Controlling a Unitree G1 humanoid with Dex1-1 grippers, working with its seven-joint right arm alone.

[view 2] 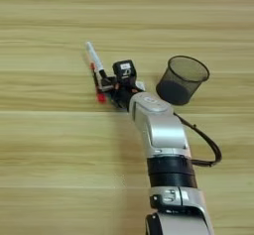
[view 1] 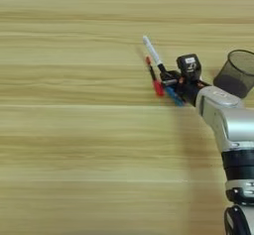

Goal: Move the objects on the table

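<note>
Light-tan wood with horizontal grain stripes and plank seams makes up the tabletop [view 1: 74, 145], and the stationery is bunched in its upper right part. The white marker [view 1: 152, 51] points up and to the left, its black cap end held in the right gripper's fingers. The thin red pen [view 1: 153, 76] lies just beside it on the left, nearly parallel, with a thicker red end nearest the arm. A short bright-blue block [view 1: 174, 97] peeks out just below the gripper, seen only in the left eye view. The black mesh cup [view 2: 181, 80] stands tilted to the right of the wrist, near it but apart.

The fingers are pinching the marker; they merge with the dark cap.

The risk, as I judge it, comes from crowding: two things lie close together below the held marker, and a grasp aimed at one may drag or flick its neighbour. The round pen could roll away. A swing of the silver forearm [view 2: 158, 127] to the right might knock the cup over.
</note>
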